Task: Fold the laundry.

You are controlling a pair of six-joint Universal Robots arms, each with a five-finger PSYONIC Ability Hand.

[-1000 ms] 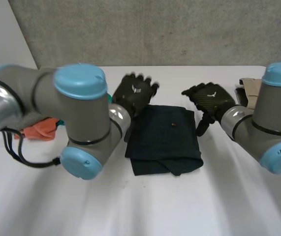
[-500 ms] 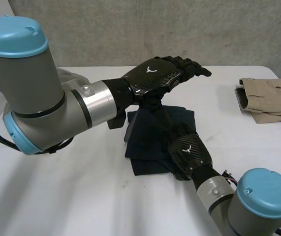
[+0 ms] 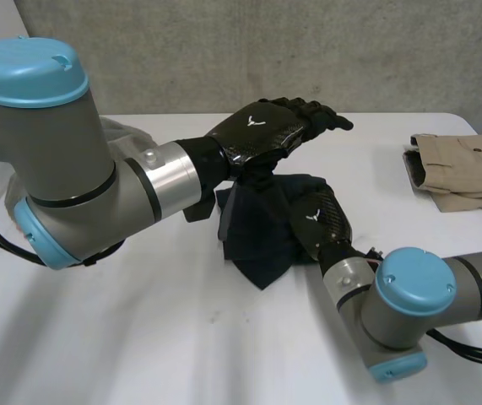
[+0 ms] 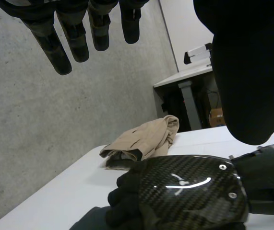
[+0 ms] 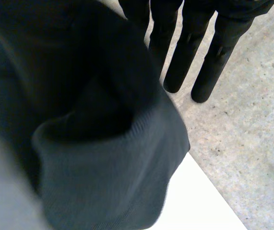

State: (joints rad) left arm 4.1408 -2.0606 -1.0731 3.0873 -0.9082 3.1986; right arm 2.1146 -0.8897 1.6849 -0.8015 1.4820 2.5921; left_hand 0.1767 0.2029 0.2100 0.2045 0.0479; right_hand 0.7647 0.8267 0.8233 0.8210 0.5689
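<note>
A dark cloth (image 3: 257, 240) lies bunched at the table's middle, its right side lifted off the white table (image 3: 139, 337). My right hand (image 3: 318, 221) sits at that right side, and the cloth (image 5: 93, 158) is gathered against its palm under nearly straight fingers (image 5: 187, 52). My left hand (image 3: 262, 131) hovers above the cloth's far edge, open, with straight fingers (image 4: 74, 38) that touch nothing. In the left wrist view the right hand (image 4: 184, 191) lies under the left palm, on the cloth (image 4: 91, 221).
A folded beige garment (image 3: 460, 169) lies at the table's far right edge, also past the right hand as the beige garment (image 4: 144, 141). My left arm (image 3: 72, 186) fills the table's left side. A grey wall stands behind the table.
My right hand has moved down to the cloth's right side, drawing the cloth into a raised bunch. The left hand has moved up and sideways above the cloth.
</note>
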